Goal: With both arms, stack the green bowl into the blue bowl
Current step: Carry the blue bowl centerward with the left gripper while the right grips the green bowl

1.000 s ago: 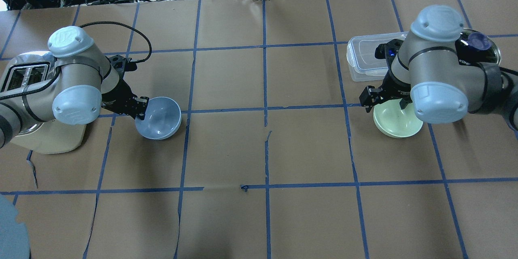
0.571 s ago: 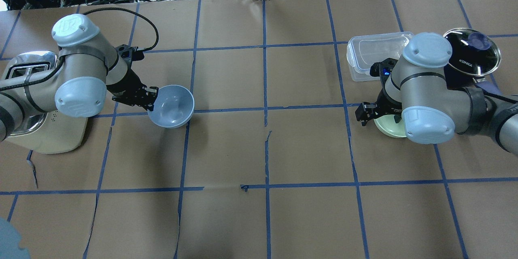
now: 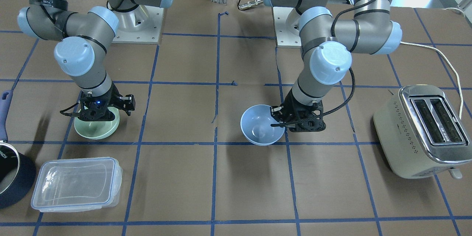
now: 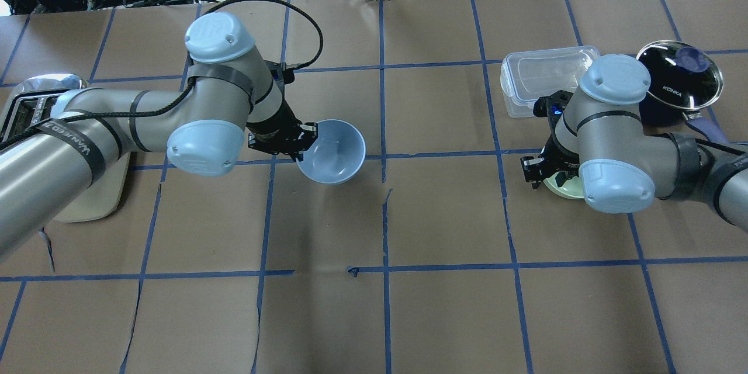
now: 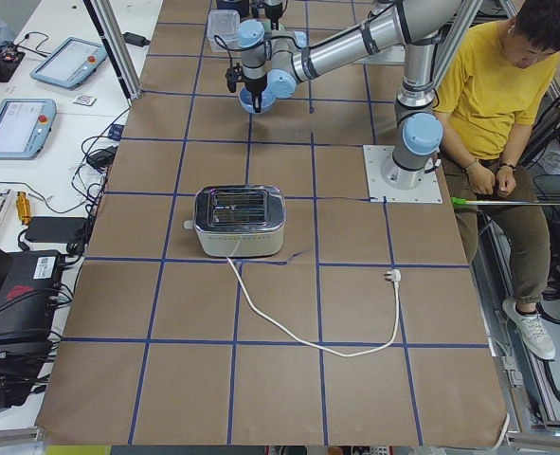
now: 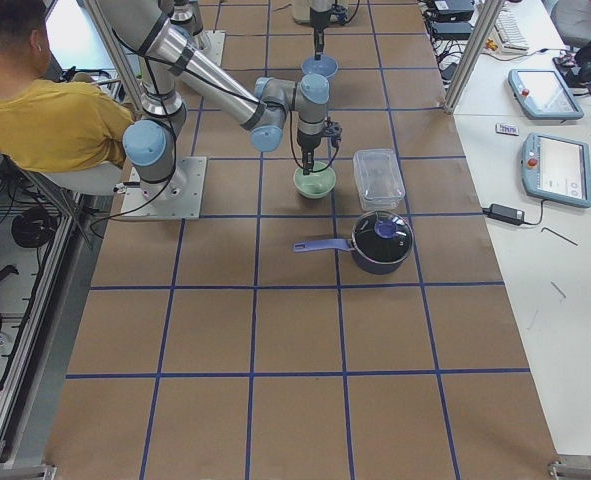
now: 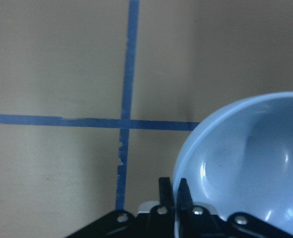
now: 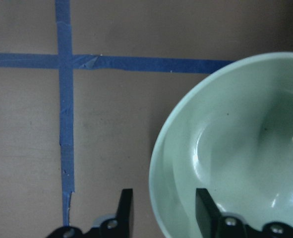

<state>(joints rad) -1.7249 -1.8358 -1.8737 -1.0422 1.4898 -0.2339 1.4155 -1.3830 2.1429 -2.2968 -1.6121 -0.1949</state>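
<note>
Left gripper (image 7: 174, 186) is clamping the blue bowl (image 7: 245, 163) at its nine-o'clock rim; right gripper (image 8: 163, 201), fingers apart, is straddling the green bowl (image 8: 245, 148) rim and should close next.

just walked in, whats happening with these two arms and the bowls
The robot's left hand is shut on the rim of the blue bowl and holds it near the middle of the table. The right hand is open, with one finger inside and one outside the rim of the green bowl, which sits near the clear container. The bowls are far apart, so the green one is not yet stacked into the blue one.
</note>
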